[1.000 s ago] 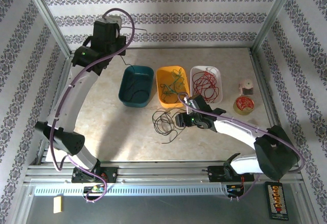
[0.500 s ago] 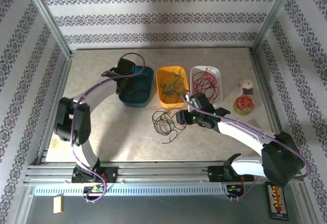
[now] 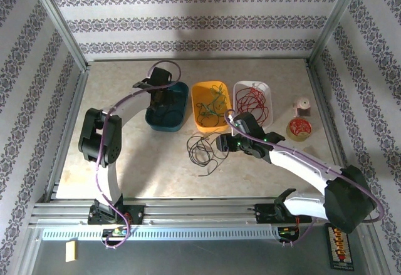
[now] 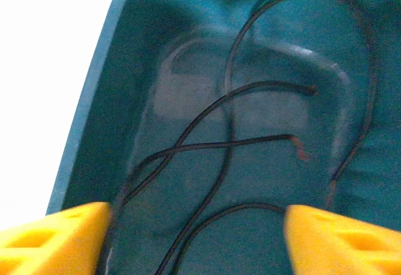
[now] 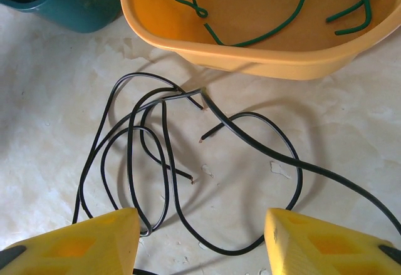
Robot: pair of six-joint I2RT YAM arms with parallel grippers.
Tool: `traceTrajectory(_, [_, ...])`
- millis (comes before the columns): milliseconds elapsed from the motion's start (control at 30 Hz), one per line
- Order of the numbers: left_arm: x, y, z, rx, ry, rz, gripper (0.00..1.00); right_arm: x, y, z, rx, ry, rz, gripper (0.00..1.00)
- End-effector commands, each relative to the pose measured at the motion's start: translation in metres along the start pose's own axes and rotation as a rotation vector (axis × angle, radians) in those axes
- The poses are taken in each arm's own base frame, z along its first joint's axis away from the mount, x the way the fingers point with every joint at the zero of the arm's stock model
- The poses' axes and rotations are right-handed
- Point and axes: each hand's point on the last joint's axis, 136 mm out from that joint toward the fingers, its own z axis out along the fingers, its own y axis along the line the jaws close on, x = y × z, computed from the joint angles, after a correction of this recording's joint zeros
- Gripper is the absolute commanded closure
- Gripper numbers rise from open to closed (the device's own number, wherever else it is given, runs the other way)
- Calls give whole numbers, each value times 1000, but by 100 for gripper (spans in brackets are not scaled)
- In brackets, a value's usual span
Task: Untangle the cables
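The cables, thin flexible wires in black, green and red, lie in four places: a loose knot of black loops on the pale marbled table top, just in front of the orange plastic bin; green strands inside that bin; red coils in the white plastic bin; and black strands on the floor of the teal plastic bin. The left gripper hangs low over the teal bin with its yellow fingers spread wide and nothing between them. The right gripper hovers above the knot, jaws likewise apart and empty. We judge the knot to be the remaining work. We see three hazards. First, the loops overlap closely, so a closing grip may catch several strands at once and drag the whole knot instead of freeing one wire. Second, one strand trails out toward the right arm, where it may catch and tighten the knot when pulled. Third, the left fingers sit close to the black strands in the bin, so a careless lift could hook one and carry it back out.
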Motion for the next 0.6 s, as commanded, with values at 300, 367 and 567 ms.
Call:
traceTrajectory(300, [-20, -72, -125, 166, -180, 244, 4, 38, 23, 17, -70, 176, -105, 45])
traceTrajectory(367, [13, -84, -126, 241, -120, 298, 5, 47, 32, 20, -109, 216, -128, 45])
traceTrajectory(567, [142, -121, -145, 653, 115, 536, 7, 59, 40, 23, -133, 256, -158, 46])
